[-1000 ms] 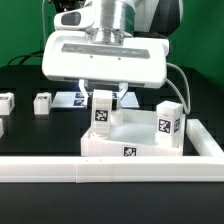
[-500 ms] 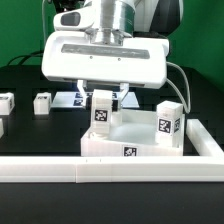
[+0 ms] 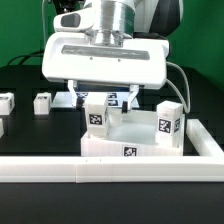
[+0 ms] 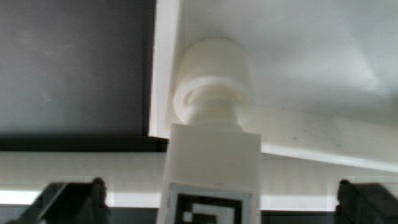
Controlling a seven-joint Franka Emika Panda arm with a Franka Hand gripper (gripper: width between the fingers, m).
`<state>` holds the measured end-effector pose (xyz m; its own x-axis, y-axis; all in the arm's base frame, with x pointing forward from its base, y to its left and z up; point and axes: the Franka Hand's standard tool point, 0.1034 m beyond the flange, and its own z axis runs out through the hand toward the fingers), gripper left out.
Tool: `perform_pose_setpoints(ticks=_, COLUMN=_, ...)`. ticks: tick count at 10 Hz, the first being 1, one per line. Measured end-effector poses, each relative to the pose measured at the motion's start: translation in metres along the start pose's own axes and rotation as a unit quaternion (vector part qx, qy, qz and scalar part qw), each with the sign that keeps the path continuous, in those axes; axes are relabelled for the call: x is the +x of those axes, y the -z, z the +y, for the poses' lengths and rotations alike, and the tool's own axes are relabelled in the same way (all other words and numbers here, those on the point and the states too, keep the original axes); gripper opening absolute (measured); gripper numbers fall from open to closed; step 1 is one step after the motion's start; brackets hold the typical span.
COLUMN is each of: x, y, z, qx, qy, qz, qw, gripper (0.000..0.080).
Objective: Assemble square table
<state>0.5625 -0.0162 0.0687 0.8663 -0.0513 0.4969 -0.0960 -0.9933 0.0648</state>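
Note:
The square table's white slab [image 3: 140,138] lies at the centre with a tag on its front edge; in the wrist view it is the pale surface [image 4: 302,60]. A white tagged leg [image 3: 97,113] stands at its front left corner, leaning toward the exterior view's left. My gripper [image 3: 106,100] is open around this leg, and both fingers stand clear of the leg's sides. In the wrist view the leg [image 4: 214,175] rises between the dark fingertips [image 4: 71,200], my gripper [image 4: 217,202] wide apart. A second leg [image 3: 167,122] stands at the slab's right corner.
Two more small tagged legs [image 3: 40,102] [image 3: 5,102] lie on the black table at the exterior view's left. A long white border rail [image 3: 100,171] runs along the front and turns up the right side. The marker board [image 3: 68,98] shows behind the gripper.
The jaws have opened and let go of the leg. The leg has dropped a little and now leans toward the exterior view's left.

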Motion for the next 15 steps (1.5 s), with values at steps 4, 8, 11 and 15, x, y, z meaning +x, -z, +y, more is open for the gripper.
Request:
perform_pose_setpoints(ticks=4, x=0.006, y=0.007, z=0.002, qx=0.003, qy=-0.001, qz=-0.008, qw=1.000, gripper=0.0648)
perform_pose_setpoints(ticks=8, x=0.013, y=0.015, z=0.006, qx=0.009, qy=-0.001, qz=-0.020, qw=1.000, gripper=0.0648)
perform_pose_setpoints(ticks=11, x=0.013, y=0.003, z=0.009, qx=0.025, qy=-0.014, qz=-0.112, qw=0.993, gripper=0.0648)
perform_pose_setpoints(ticks=15, x=0.019, y=0.007, z=0.004, qx=0.051, qy=-0.041, qz=-0.257, qw=0.964, gripper=0.0648)
